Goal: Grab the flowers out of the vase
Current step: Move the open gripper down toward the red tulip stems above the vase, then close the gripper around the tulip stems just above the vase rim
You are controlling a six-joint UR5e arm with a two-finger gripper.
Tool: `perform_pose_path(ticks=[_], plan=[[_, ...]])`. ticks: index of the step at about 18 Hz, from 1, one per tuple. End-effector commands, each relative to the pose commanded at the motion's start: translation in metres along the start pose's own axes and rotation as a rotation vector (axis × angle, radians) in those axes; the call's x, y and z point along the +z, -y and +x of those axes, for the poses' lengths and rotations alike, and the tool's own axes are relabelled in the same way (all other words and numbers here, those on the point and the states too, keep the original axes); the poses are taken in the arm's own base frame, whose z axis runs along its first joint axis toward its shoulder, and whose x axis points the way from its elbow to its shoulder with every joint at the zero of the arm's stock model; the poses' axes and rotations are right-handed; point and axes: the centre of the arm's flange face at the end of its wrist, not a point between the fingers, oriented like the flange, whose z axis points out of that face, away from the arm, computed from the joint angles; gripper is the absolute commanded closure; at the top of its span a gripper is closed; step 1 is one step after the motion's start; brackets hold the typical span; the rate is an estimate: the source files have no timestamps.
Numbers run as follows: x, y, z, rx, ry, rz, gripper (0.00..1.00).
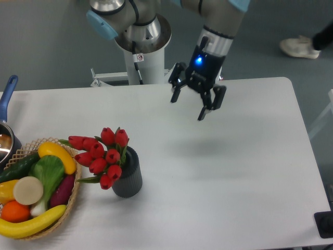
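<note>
Wicker basket (pixel 75 179) of produce at table's (pixel 234 182) left; pot (pixel 6 136) beyond.

A black two-finger gripper (pixel 188 107) with a blue light hangs over the white table (pixel 234 156), fingers spread apart and empty. Well apart, toward the left, red tulip buds with green leaves (pixel 100 154) stand in a dark ribbed cylindrical vase (pixel 129 176), just beside a woven wicker basket (pixel 73 195) of colourful produce.
</note>
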Motion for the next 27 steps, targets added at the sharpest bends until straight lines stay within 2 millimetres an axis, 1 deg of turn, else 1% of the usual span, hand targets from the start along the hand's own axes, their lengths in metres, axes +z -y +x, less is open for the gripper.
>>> perform_pose_path(ticks=[2, 5, 6, 9, 12, 15, 17, 22, 24, 27], plan=[[0.007, 0.006, 0.000, -0.037, -0.018, 0.093, 0.00], [0.023, 0.006, -0.002, -0.032, -0.046, 0.160, 0.00], [0.032, 0.007, -0.001, -0.036, -0.065, 0.179, 0.00], [0.047, 0.015, 0.006, -0.026, -0.107, 0.232, 0.00], [0.055, 0.016, 0.013, -0.020, -0.123, 0.250, 0.00], [0.072, 0.021, 0.017, 0.011, -0.138, 0.255, 0.00], [0.079, 0.019, 0.016, 0.014, -0.144, 0.255, 0.00], [0.091, 0.026, 0.021, 0.029, -0.170, 0.256, 0.00], [0.097, 0.025, 0.018, 0.027, -0.178, 0.253, 0.00], [0.109, 0.031, 0.018, 0.039, -0.199, 0.253, 0.00]])
